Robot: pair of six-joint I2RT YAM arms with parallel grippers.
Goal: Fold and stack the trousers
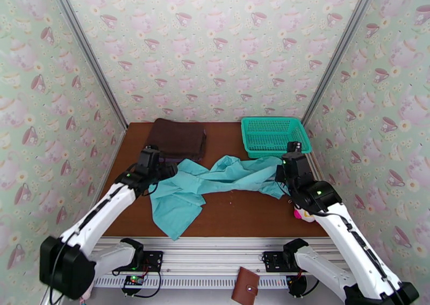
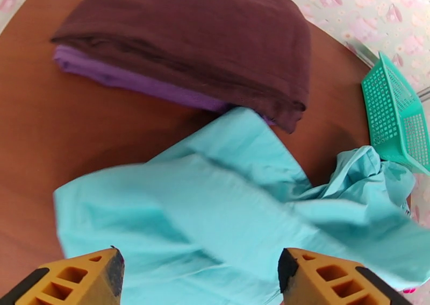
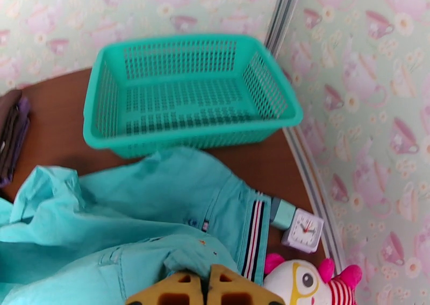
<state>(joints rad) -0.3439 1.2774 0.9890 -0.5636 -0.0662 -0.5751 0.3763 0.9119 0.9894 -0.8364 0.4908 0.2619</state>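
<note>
Three teacup-papered walls [image 1: 215, 48] enclose a brown table [image 1: 242, 209] where the trousers [image 1: 215, 177] sprawl, right gripper [image 3: 207, 282] pinched on their waistband, left gripper [image 2: 199, 266] gaping wide above one leg.

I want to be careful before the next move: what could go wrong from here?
1. The right gripper is shut on the trousers at the waist; a pull might sweep the clock and toy lying beside it.
2. One leg touches the brown cloth; dragging could disturb that stack.
3. The open left gripper may catch only one layer.
</note>
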